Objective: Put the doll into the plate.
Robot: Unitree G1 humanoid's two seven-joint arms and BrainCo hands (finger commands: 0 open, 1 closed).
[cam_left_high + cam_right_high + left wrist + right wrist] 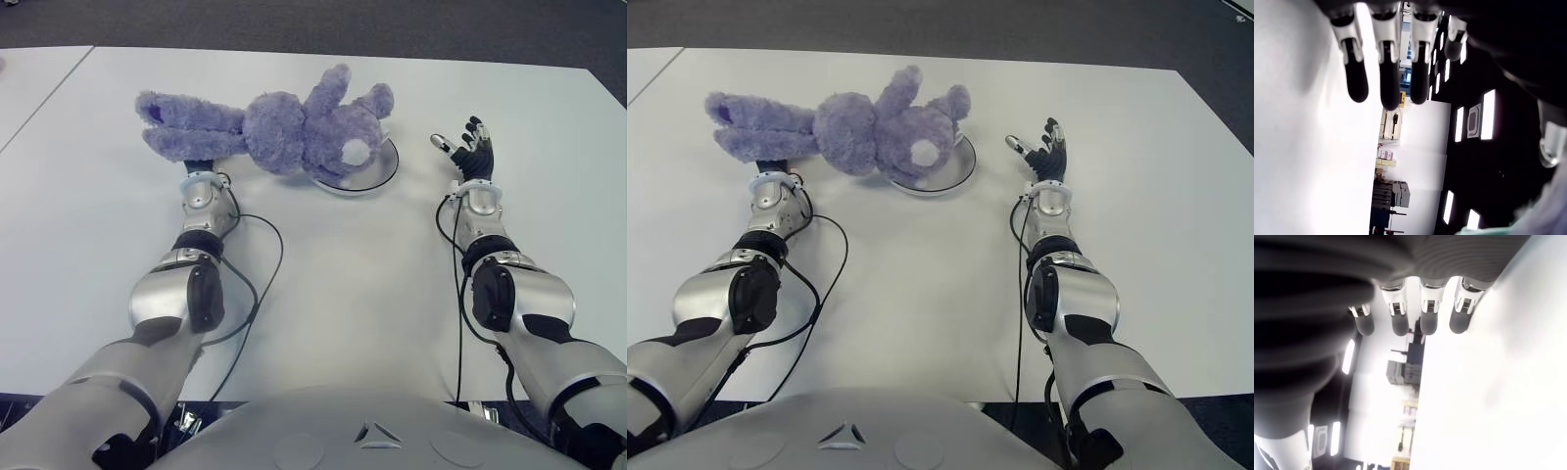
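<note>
Sprawling across the white worktop [323,294], the purple doll [279,127] lies lengthwise from side to side, its long axis running from the plate [377,176] out toward the robot's left. Only its head end overlaps the plate (the pale muzzle sits over the plate's inside); the body and the long legs trail off the plate onto the worktop, so the task looks only partly done.

The left robot hand [201,166] shows on the plate's left, right at the near edge of the doll's legs, mostly hidden beneath the plush in the eye views. Its own wrist view shows the fingers [1388,83] extended and unclenched with nothing between them, so it has no hold on the doll. The right robot hand [468,145] shows on the plate's right, clear of both plate and doll, fingers spread and empty.

By this layout the left robot hand is much the nearer to the part that needs shifting: the legs lie just beyond it, away from the robot, and they would have to travel rightward along the doll's own axis toward the plate
</note>
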